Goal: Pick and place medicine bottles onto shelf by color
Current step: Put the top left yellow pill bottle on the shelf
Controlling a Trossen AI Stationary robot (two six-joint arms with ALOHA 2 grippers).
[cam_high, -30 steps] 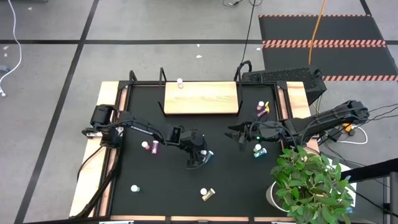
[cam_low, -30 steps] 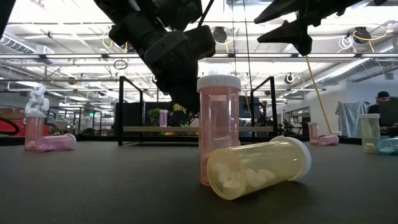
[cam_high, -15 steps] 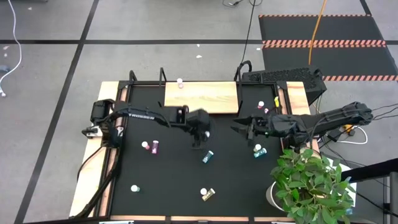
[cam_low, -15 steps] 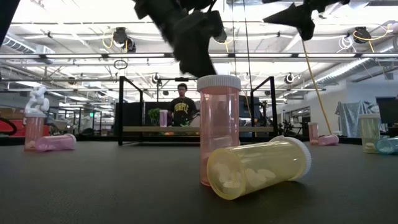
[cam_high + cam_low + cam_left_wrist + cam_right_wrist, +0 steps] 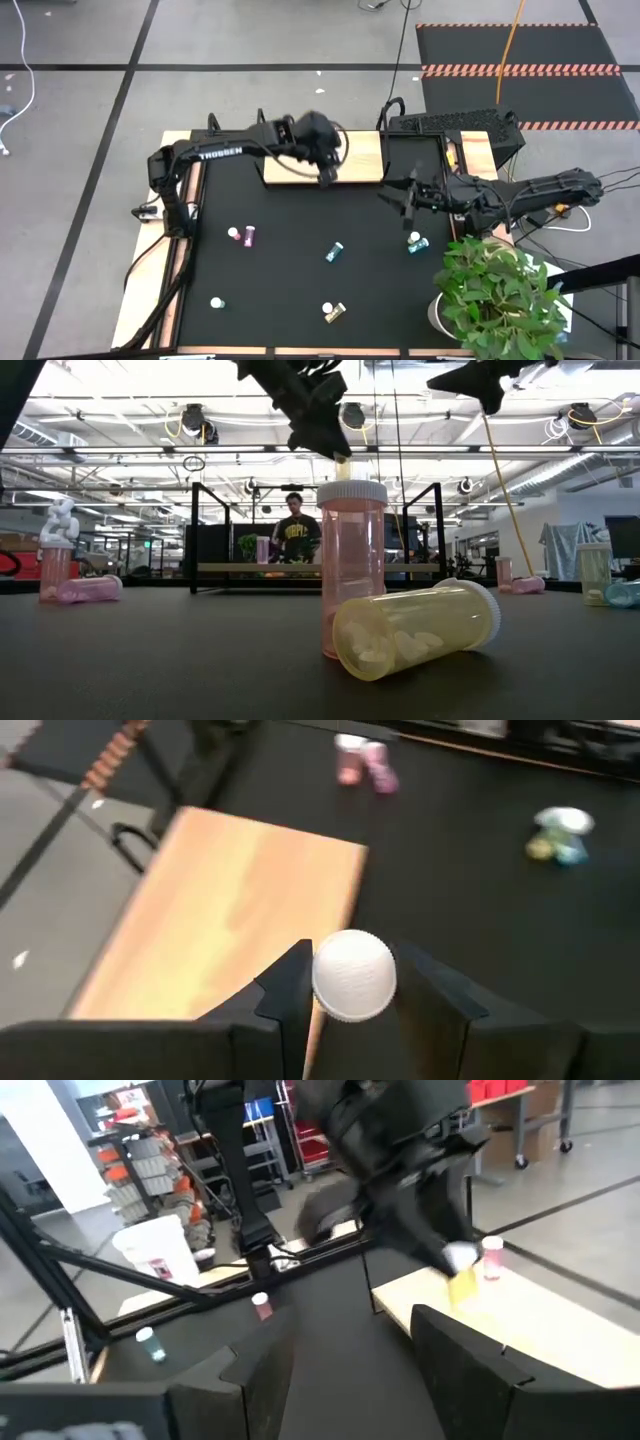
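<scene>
bottle: small yellow cylinder point(image 5: 462, 1285), round white cap point(image 5: 354, 975), over shelf's front edge | left gripper point(image 5: 350, 990): dark fingers clamped on bottle | shelf point(image 5: 300, 160): flat pale-wood board, bench's far edge | right gripper point(image 5: 400, 197): fingers apart, empty, near bench's right edge

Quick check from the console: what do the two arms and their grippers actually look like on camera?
Both arms are dark, near-black jointed links. The left arm carries white TROSSEN lettering along one link. The left gripper has two black, blocky, angular fingers; the right gripper has the same black wedge-shaped pair. Black cables trail from the right arm at its base.
</scene>
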